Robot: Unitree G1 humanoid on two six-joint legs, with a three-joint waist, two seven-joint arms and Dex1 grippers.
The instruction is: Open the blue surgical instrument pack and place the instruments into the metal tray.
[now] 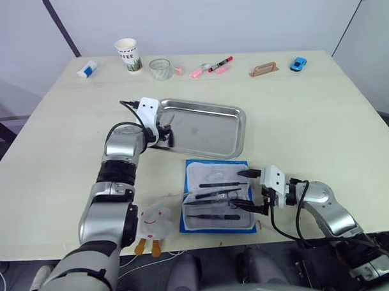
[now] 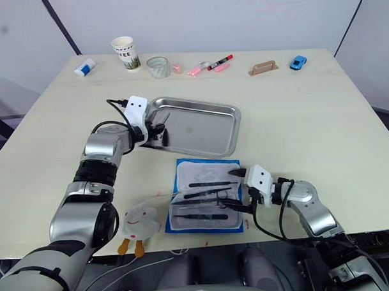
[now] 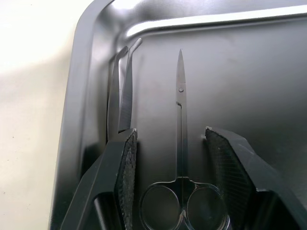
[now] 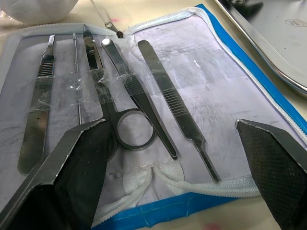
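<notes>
The metal tray (image 1: pixel 209 110) lies at the table's middle. At its left end my left gripper (image 1: pixel 167 132) stands open. Between its fingers (image 3: pixel 124 163) a pair of scissors (image 3: pixel 180 115) lies flat on the tray floor, untouched, with forceps (image 3: pixel 121 91) beside them by the rim. Just in front of the tray, the blue surgical instrument pack (image 1: pixel 195 177) lies opened flat with its pale lining up. Several instruments rest in it: ring-handled scissors (image 4: pixel 124 115), forceps (image 4: pixel 168 100) and a flat handle (image 4: pixel 36 124). My right gripper (image 1: pixel 248 189) hovers open over the pack's right edge.
Along the far edge stand a paper cup (image 1: pixel 129 55), a glass (image 1: pixel 160 69), pink and red markers (image 1: pixel 211 67), a brown holder (image 1: pixel 265 69), a blue toy car (image 1: pixel 298 64) and a white tube (image 1: pixel 86 69). A white plush toy (image 1: pixel 152 227) lies at the near edge.
</notes>
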